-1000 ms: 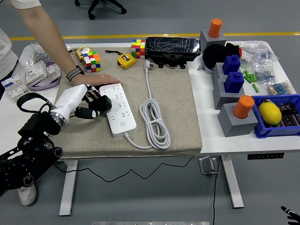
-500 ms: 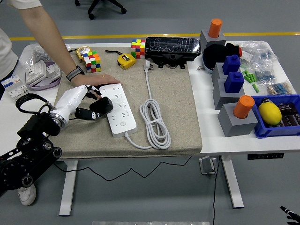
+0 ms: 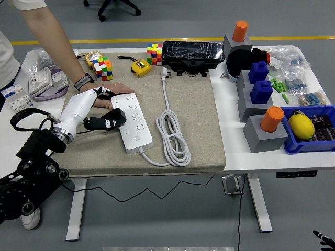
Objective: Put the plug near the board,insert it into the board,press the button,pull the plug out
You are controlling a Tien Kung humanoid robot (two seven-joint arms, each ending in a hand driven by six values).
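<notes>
The robot's white-shelled left hand (image 3: 99,107), fingers clamped on a black plug (image 3: 111,120), brings it to the white rectangular power board's (image 3: 132,122) nine-o'clock edge, next needing alignment over a socket.

Grey floor (image 3: 172,18), yellow floor line (image 3: 172,38), office chair base (image 3: 118,7)

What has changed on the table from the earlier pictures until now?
The robot's left hand has shifted slightly toward the far side, beside the white power strip; a black thumb or plug lies at the strip's left edge, which of the two is unclear. The person's hand stayed at the strip's far end. The strip, its cable and the loose plug did not move.
</notes>
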